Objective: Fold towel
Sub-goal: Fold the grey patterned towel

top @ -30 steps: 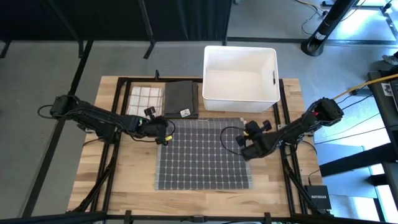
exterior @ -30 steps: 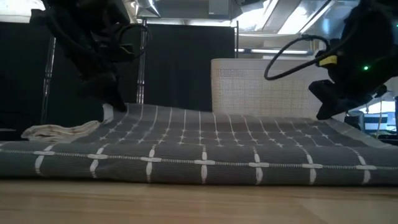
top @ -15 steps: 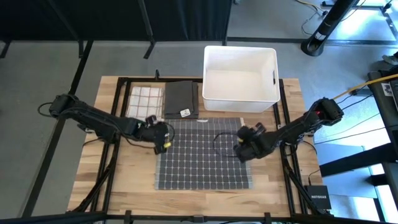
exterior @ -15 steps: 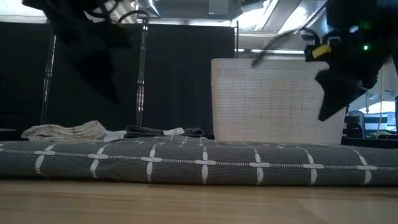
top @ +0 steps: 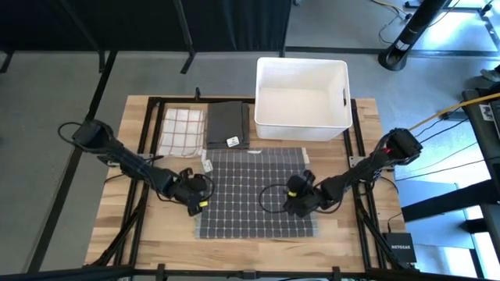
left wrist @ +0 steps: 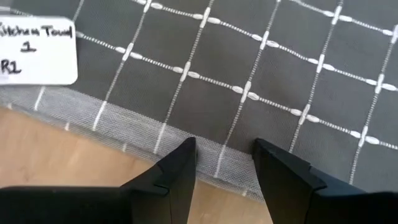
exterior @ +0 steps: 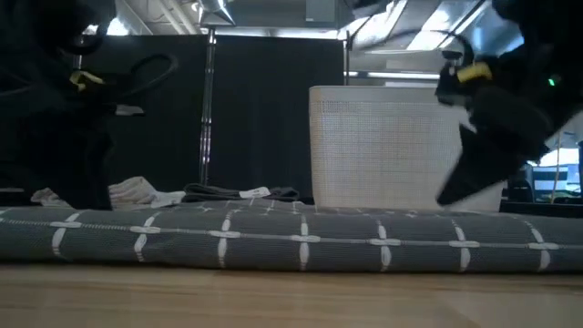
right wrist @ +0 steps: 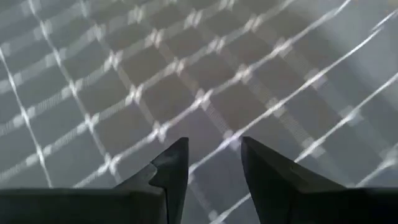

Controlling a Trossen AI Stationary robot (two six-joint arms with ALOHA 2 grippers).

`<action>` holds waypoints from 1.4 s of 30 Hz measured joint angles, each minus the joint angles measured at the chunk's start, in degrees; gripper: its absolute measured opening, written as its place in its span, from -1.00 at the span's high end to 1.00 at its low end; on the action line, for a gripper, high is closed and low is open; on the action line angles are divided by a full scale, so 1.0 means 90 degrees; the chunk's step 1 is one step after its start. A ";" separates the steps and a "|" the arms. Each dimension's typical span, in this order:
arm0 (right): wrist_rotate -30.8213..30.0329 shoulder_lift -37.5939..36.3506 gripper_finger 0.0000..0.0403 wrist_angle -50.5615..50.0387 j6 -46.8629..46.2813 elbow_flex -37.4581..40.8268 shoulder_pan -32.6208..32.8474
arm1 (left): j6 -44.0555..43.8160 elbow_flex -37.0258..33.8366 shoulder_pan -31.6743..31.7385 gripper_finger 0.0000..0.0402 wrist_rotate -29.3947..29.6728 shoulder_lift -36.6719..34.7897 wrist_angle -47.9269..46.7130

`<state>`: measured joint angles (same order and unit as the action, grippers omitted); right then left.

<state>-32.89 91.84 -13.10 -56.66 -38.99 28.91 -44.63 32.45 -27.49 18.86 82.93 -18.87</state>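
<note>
While flat on the wooden counter (top: pixel 168 234), the grey woven towel with a white grid pattern (top: pixel 258 191) sits roughly centre, reaching toward the near edge; it looks smooth, no raised folds seen from above. Low view shows its near hem as a slightly thick, even band. A white label (left wrist: pixel 36 51) w/ handwriting lies on the towel near its left edge, by the paler hem strip.

Left gripper (top: pixel 197 201) is at the towel's left edge, near half; fingers (left wrist: pixel 174 171) parted, nothing between them, straddling the hem w/ bare wood just beside. Right gripper (top: pixel 293 201) is over the towel's right side, near half; fingers (right wrist: pixel 171 168) also spread apart, empty, grid cloth showing in the gap.

Far side of counter: white rectangular plastic bin (top: pixel 302 97) at the far right, close to the towel's far edge. Dark grey folded cloth (top: pixel 227 125) and white checked folded cloth (top: pixel 182 129) sit side by side toward the far left. Bare wood is open along the left edge and the near left corner; also a wide strip on the towel's right.
</note>
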 joint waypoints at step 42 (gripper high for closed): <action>0.0271 0.0312 0.26 0.1818 0.2467 -0.0944 -0.0934 | 0.1082 0.0773 0.1078 0.23 0.0055 -0.0796 -0.2292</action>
<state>-30.46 94.65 3.26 -34.46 -47.48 20.50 -34.89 39.41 -17.78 19.36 75.77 -39.50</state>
